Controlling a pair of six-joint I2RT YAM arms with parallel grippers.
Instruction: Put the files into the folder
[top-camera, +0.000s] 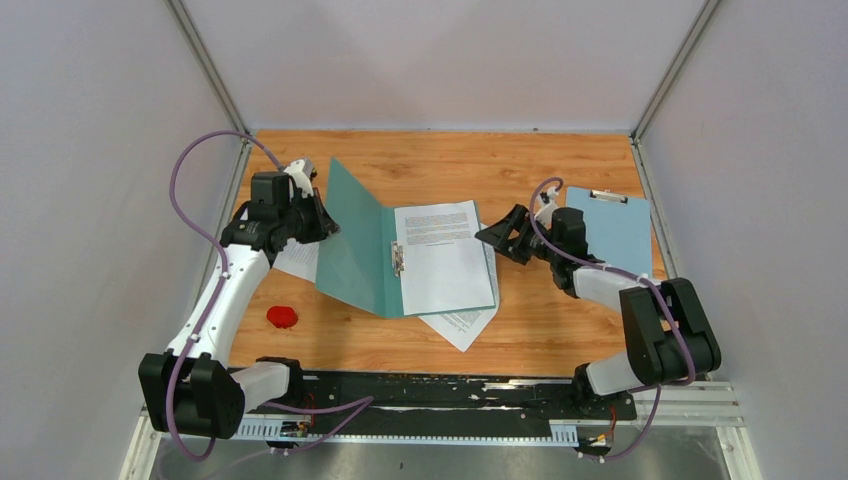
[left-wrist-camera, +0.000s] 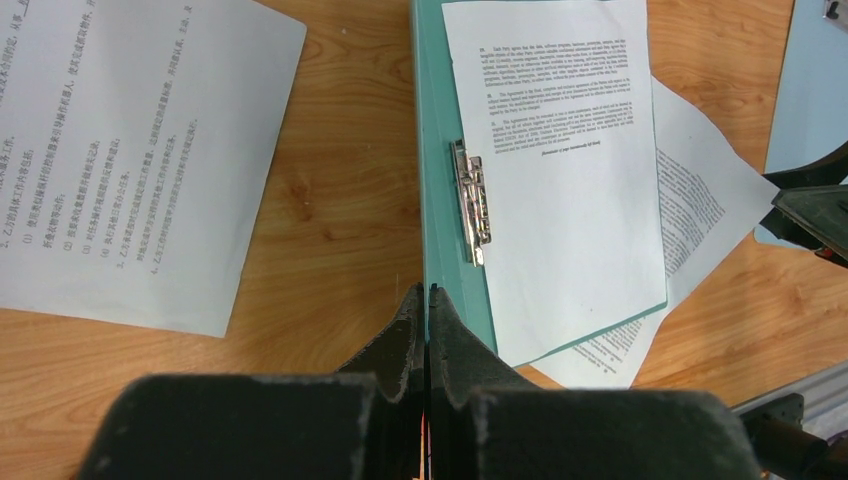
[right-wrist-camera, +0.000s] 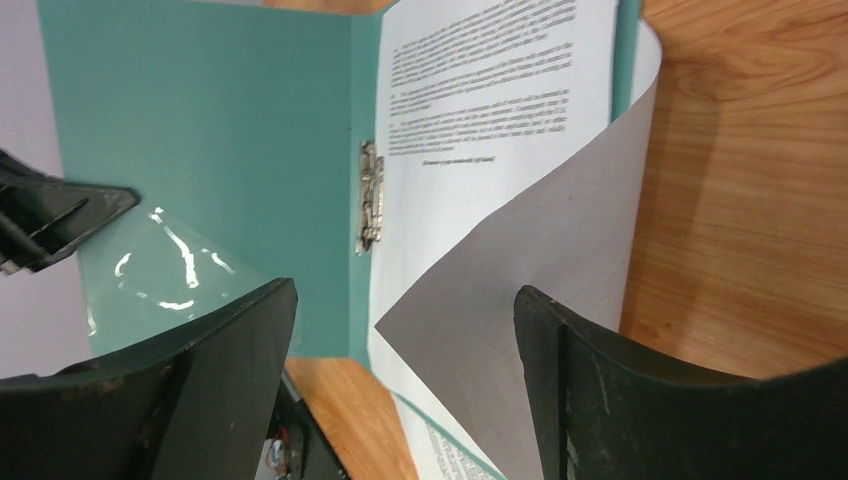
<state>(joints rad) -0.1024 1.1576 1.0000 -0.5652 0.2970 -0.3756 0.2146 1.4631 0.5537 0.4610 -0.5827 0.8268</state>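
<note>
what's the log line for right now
left gripper: shut on folder cover | right gripper: open by sheet under folder | loose: left sheet, sheet under folder

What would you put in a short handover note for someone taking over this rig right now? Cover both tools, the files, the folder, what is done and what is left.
Left tool: shut on the folder, at the edge of its raised left cover.
Right tool: open around the curled-up right edge of the sheet under the folder, not gripping it.
Done: the filed sheet lies on the right cover beside the fastener.
Left: the second sheet sticks out from under the folder; the third sheet lies on the table to its left. File both, then close the cover.
</note>
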